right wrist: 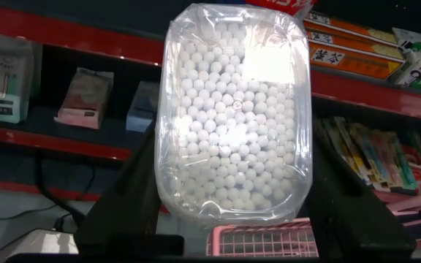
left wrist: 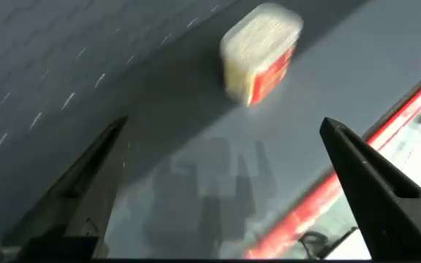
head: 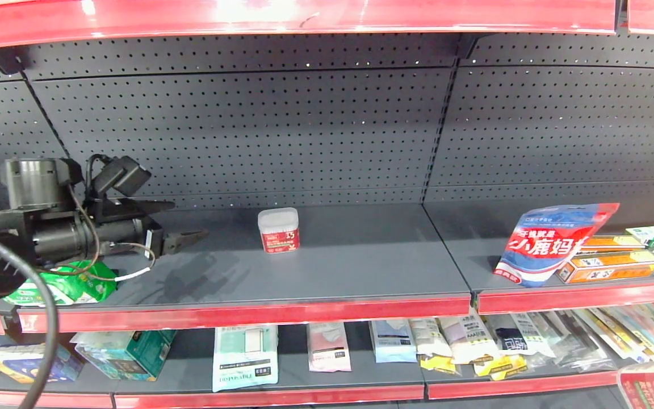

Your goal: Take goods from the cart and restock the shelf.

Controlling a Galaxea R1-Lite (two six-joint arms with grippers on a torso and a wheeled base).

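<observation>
The grey shelf (head: 361, 267) has a red front strip and a perforated back panel. A small swab tub (head: 279, 230) with a white lid and a red label stands upright near the middle of it, well apart from everything else. The label carries white print and a number.

The left gripper (head: 188, 218) hangs over the left part of this shelf, pointing towards the tub but short of it. Its jaws are spread wide and have hold of nothing. In the left wrist view the same tub (left wrist: 260, 52) lies ahead of the parted jaws of the left gripper (left wrist: 223, 128).

A green packet (head: 66, 287) lies on the shelf under the left arm. At the right a blue and red pouch (head: 548, 244) with large white lettering leans on stacked orange boxes (head: 611, 264). The lower shelf (head: 281, 392) holds flat packets in a row.

The right gripper (right wrist: 232, 139) has its jaws closed against the two long sides of a clear tub of cotton swabs (right wrist: 232, 88), whose white tips show through the lid. It is held in front of the shelving, above a pink mesh basket (right wrist: 269, 241).
</observation>
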